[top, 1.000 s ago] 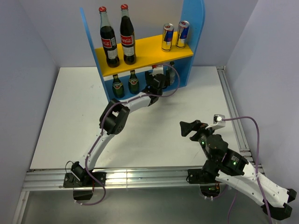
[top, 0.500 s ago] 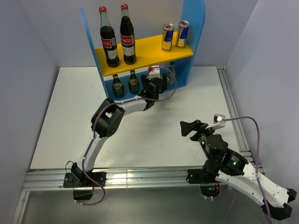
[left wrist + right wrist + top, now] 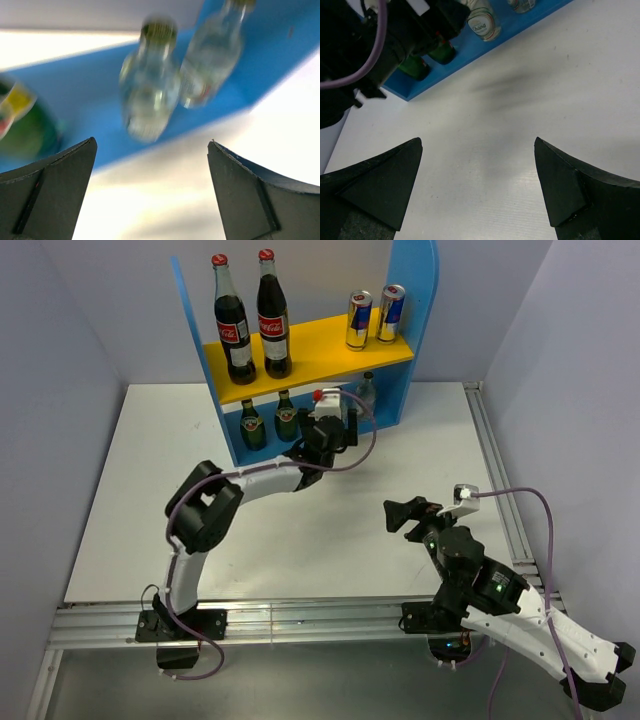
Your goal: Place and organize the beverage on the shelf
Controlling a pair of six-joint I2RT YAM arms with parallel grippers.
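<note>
Altogether two cola bottles (image 3: pixel 231 328), two cans (image 3: pixel 358 320), four small bottles (image 3: pixel 252 426).

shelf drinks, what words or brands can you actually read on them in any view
"Coca-Cola": white script on the red labels of the cola bottles, only just legible.
"Chang": probably, on the clear bottle in the right wrist view; blurred, not certain.
Cans: print too small to read.
Green bottles: labels too small to read.
Left wrist view: too blurred, nothing readable.
</note>
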